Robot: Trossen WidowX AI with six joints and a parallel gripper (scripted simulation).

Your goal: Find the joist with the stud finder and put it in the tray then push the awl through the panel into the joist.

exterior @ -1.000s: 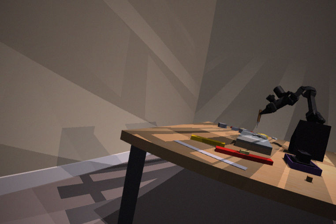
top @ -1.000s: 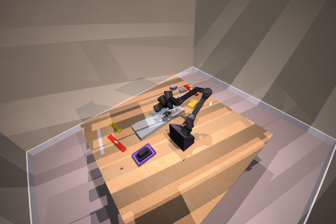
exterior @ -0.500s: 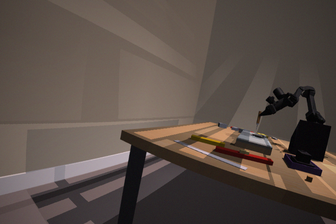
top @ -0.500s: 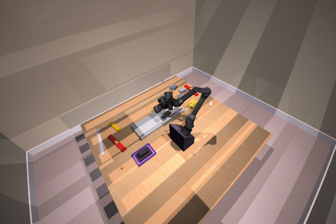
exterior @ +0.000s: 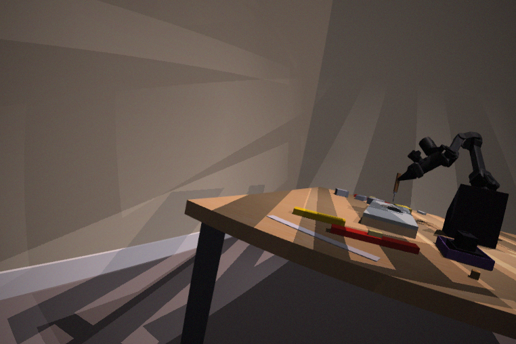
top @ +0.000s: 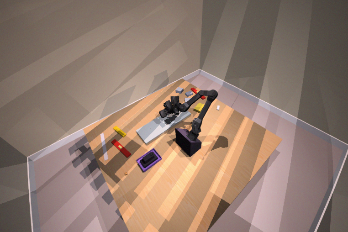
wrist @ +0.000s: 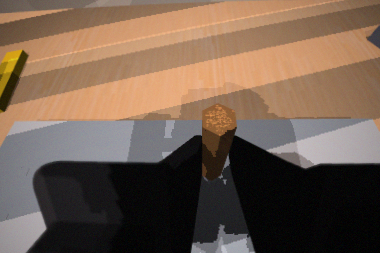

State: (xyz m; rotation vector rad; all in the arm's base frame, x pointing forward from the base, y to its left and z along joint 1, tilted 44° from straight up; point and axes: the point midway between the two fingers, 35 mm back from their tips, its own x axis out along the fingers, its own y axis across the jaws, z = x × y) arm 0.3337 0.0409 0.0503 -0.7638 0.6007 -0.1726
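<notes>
My gripper (exterior: 399,177) (wrist: 214,143) is shut on the awl's orange-brown handle. The awl (exterior: 396,184) (wrist: 219,121) stands close to upright in the exterior view, its thin shaft pointing down over the grey floor panel (top: 150,134) (exterior: 389,218) (wrist: 30,142). Whether the tip touches the panel cannot be told. In the top view the arm hides the awl. The black stud finder (top: 149,158) (exterior: 466,240) lies in the purple tray (top: 152,164) (exterior: 466,258), left of the arm's base in the top view. No hole can be made out in the panel; part of it is hidden or in shadow.
A yellow bar (top: 119,131) (exterior: 318,215) (wrist: 11,74), a red level (top: 125,152) (exterior: 350,233) and a white strip (top: 104,146) (exterior: 323,238) lie beyond the panel's left end in the top view. Grey blocks (top: 179,90) and a yellow block (top: 199,107) lie near its other end.
</notes>
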